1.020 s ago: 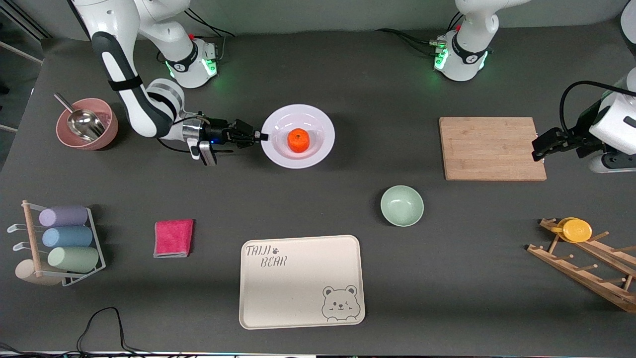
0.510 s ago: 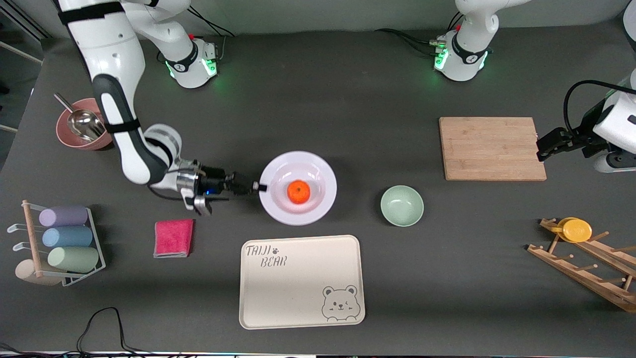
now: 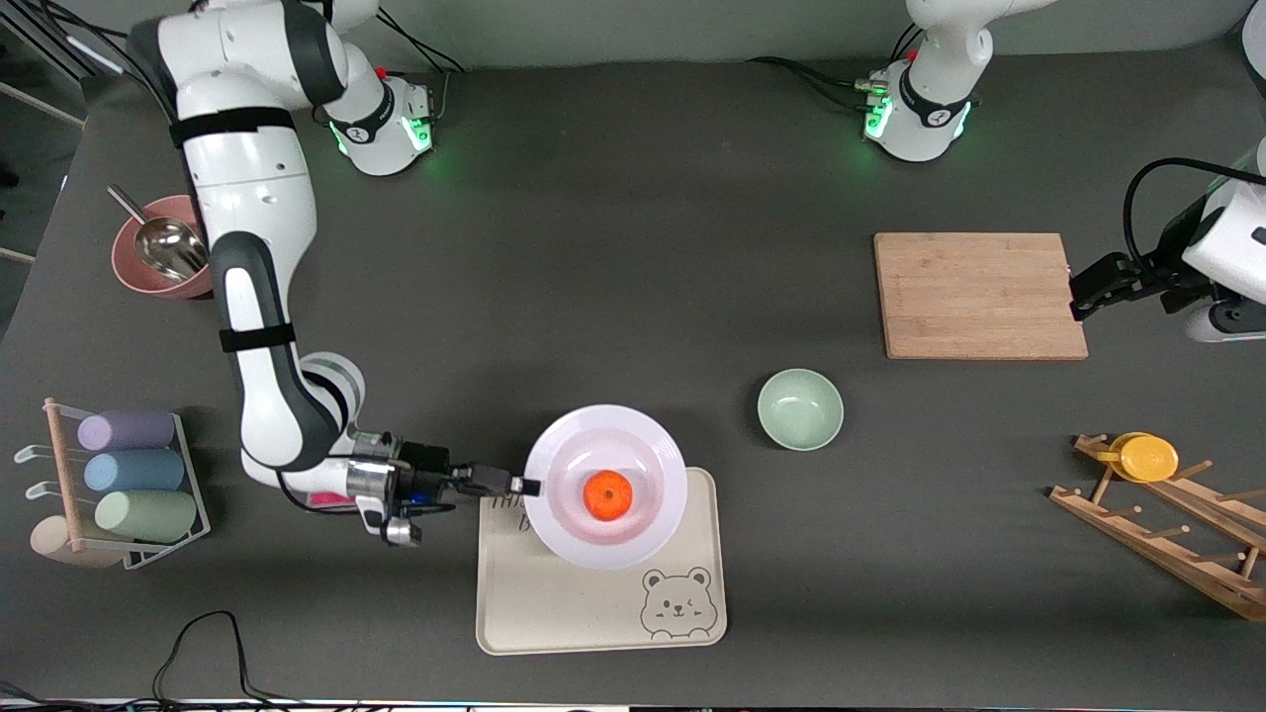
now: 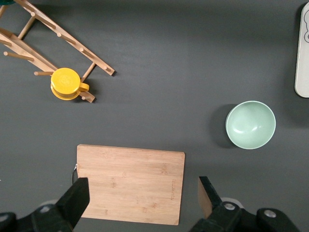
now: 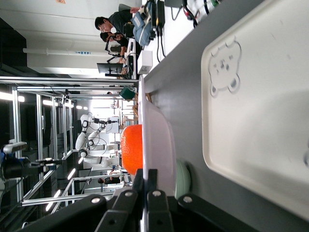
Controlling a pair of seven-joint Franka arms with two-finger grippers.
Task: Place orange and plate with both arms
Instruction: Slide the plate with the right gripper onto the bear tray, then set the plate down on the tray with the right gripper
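Note:
The white plate [image 3: 633, 529] carries the orange [image 3: 607, 494] in its middle and hangs over the cream bear tray [image 3: 554, 603]. My right gripper [image 3: 526, 486] is shut on the plate's rim at the end toward the right arm. In the right wrist view the plate [image 5: 157, 140] shows edge-on with the orange [image 5: 132, 149] on it, above the tray [image 5: 260, 121], and my right gripper [image 5: 145, 180] pinches its rim. My left gripper [image 3: 1076, 301] is open and empty, up in the air at the wooden cutting board's [image 3: 979, 294] end; it waits. Its open fingers [image 4: 77, 200] frame the board [image 4: 130, 183].
A pale green bowl [image 3: 800, 408] sits between tray and board. A wooden rack with a yellow cup [image 3: 1147, 457] stands at the left arm's end. A pink bowl with a scoop [image 3: 163, 252], a rack of rolls [image 3: 129, 475] and a pink cloth under the right wrist are at the right arm's end.
My right gripper has carried the plate with the orange toward the front camera, from the table's middle to over the bear tray. The left arm has barely moved.

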